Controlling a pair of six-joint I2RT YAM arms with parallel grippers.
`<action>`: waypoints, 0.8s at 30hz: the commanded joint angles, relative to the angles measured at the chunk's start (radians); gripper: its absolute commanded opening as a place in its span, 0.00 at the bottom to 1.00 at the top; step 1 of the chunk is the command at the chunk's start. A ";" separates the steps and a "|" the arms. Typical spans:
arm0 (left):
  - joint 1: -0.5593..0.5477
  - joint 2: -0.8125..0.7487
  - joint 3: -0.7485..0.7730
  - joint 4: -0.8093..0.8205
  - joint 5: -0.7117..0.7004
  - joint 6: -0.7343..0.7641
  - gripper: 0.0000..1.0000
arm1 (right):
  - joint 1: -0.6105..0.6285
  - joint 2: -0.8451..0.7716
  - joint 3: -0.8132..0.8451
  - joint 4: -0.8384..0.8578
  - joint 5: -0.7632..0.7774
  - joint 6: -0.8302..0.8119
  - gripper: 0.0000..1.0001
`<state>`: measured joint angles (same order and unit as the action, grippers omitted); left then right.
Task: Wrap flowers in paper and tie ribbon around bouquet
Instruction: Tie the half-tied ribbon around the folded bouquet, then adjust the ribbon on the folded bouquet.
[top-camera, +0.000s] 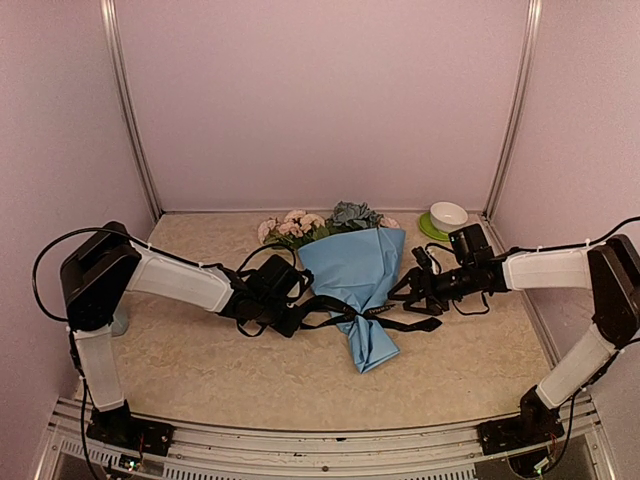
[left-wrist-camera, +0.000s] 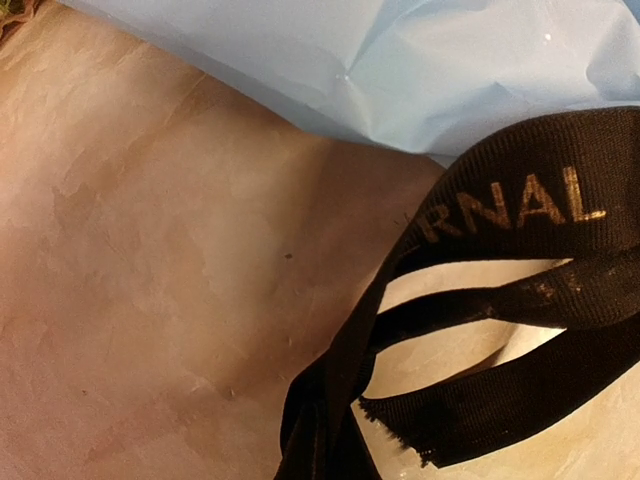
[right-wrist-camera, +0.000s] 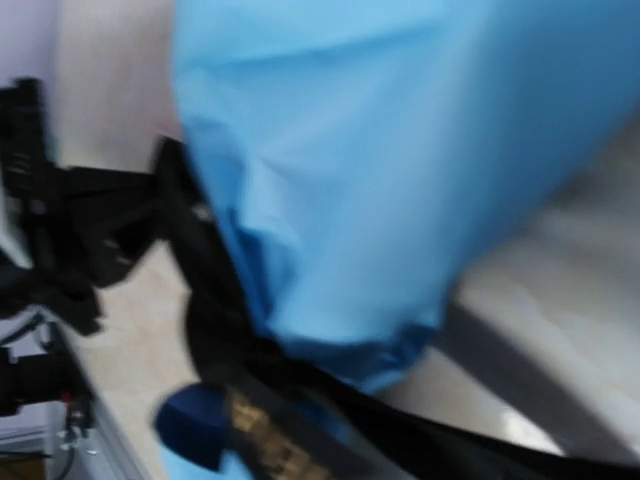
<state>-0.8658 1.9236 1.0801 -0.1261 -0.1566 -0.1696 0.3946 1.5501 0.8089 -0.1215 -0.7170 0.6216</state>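
The left gripper (top-camera: 296, 303) is closed tight on a loop of the ribbon (left-wrist-camera: 520, 200). The bouquet (top-camera: 358, 275) lies mid-table (top-camera: 200, 360), blooms pointing away, with the ribbon round its narrow lower part. The right gripper (top-camera: 408, 290) has its jaws spread wide, holding nothing, just beside the bouquet's right edge.

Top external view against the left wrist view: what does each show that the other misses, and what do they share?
Only the top external view shows the flowers poking from the wide end of the paper, the ribbon drawn round its narrow part, the left gripper and right gripper on either side, and a white bowl on a green plate. Only the left wrist view shows clear gold lettering on the ribbon and its frayed cut end. Both show the light blue paper, the black ribbon and the beige table.
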 joint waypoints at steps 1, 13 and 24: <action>-0.009 0.052 0.013 -0.075 -0.004 0.020 0.00 | 0.017 0.047 -0.016 0.101 -0.093 0.071 0.70; -0.012 0.053 0.021 -0.086 -0.020 0.033 0.00 | 0.036 0.130 0.020 0.096 -0.116 0.047 0.61; -0.008 0.052 0.004 -0.076 -0.028 0.035 0.00 | 0.053 0.066 0.039 0.013 -0.019 -0.002 0.00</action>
<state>-0.8715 1.9392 1.1053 -0.1425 -0.1745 -0.1482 0.4427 1.6833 0.8181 -0.0273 -0.8001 0.6819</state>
